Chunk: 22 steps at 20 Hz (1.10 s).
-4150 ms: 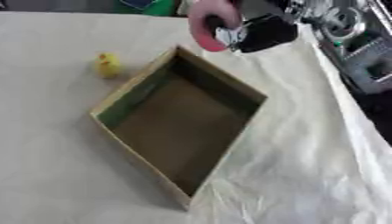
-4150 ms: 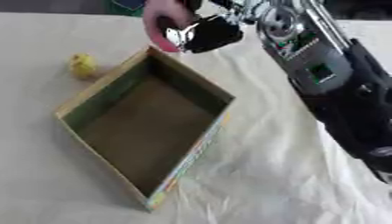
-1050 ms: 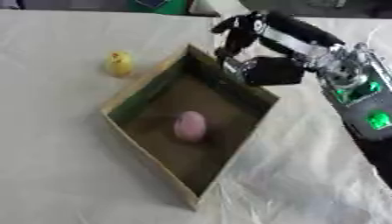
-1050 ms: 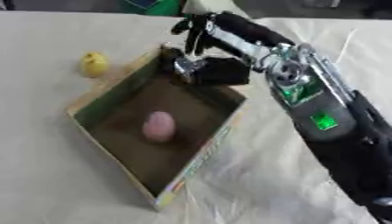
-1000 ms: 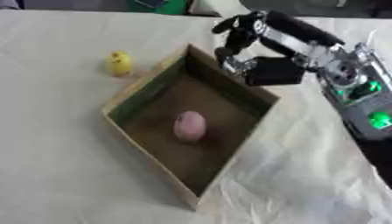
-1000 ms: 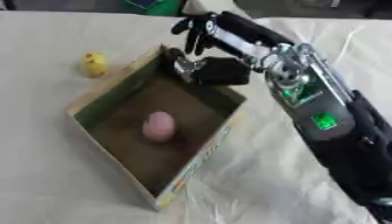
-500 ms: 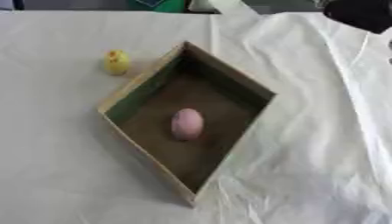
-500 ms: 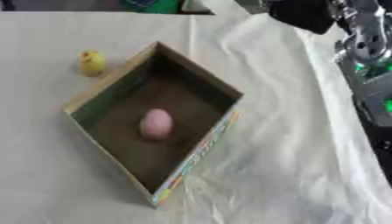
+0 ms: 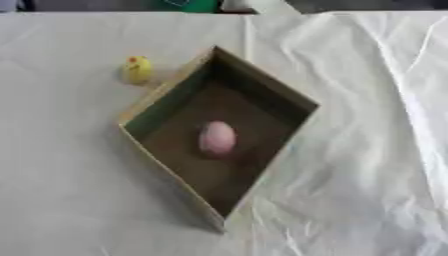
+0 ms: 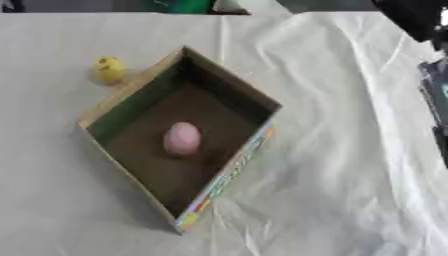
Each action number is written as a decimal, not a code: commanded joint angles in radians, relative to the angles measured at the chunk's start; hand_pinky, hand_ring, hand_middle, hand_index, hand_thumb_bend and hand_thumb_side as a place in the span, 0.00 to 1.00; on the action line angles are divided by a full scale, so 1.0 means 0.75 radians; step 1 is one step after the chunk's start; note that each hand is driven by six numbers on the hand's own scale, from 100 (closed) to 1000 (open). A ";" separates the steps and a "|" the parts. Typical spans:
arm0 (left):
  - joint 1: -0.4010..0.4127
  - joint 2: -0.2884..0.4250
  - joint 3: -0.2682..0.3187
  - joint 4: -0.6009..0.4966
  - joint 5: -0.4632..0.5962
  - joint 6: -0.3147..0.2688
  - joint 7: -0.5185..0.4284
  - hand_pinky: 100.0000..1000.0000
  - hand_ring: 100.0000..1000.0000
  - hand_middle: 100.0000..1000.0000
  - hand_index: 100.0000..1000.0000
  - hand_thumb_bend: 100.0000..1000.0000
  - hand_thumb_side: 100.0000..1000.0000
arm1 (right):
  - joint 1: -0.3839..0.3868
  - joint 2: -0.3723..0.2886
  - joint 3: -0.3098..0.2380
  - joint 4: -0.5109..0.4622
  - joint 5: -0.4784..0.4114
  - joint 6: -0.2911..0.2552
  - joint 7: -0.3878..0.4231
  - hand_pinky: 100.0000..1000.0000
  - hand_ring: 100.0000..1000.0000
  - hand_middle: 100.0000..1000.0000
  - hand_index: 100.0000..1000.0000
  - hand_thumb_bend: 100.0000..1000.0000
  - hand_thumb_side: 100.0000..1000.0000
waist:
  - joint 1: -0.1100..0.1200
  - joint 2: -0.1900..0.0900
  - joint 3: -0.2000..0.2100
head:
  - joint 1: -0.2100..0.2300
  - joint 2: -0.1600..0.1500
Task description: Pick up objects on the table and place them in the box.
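Observation:
An open cardboard box [image 9: 262, 92] lies cornerwise in the middle of the table. A pink egg-shaped object [image 9: 217, 138] rests on its brown floor, near the centre. Just outside the box's upper left wall a small yellow toy [image 9: 136, 69] with a red spot stands on the cloth. A black part of my right arm or hand [image 10: 411, 20] shows only at the top right corner of the right eye view, well away from the box. My left hand appears in neither view.
A white cloth [image 9: 376, 100] covers the table, wrinkled and folded on the right side. A green object [image 9: 197, 5] sits at the far edge. More dark arm parts [image 10: 435, 85] run along the right border.
My right hand carried the pink egg over the box, let it go inside, then pulled back up and to the right, out of the left eye view.

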 commanded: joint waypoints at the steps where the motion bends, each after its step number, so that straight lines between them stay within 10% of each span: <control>1: -0.025 0.129 -0.005 -0.023 -0.119 0.089 -0.002 0.40 0.57 0.60 0.79 0.00 0.79 | 0.017 -0.007 -0.044 -0.026 -0.039 -0.040 -0.060 0.76 0.63 0.56 0.76 0.00 0.39 | 0.004 -0.029 -0.006 | 0.010 0.013; 15: -0.171 0.466 -0.140 -0.018 -0.428 0.438 -0.681 0.48 0.66 0.69 0.85 0.00 0.74 | 0.093 0.028 -0.094 -0.026 -0.027 -0.018 -0.119 0.75 0.62 0.55 0.75 0.00 0.42 | 0.018 -0.045 -0.043 | 0.040 0.007; 22: -0.320 0.499 -0.252 0.132 -0.559 0.396 -0.962 0.52 0.69 0.71 0.88 0.18 0.85 | 0.093 0.029 -0.094 -0.026 -0.029 -0.016 -0.116 0.75 0.62 0.55 0.75 0.00 0.41 | 0.022 -0.049 -0.053 | 0.048 0.003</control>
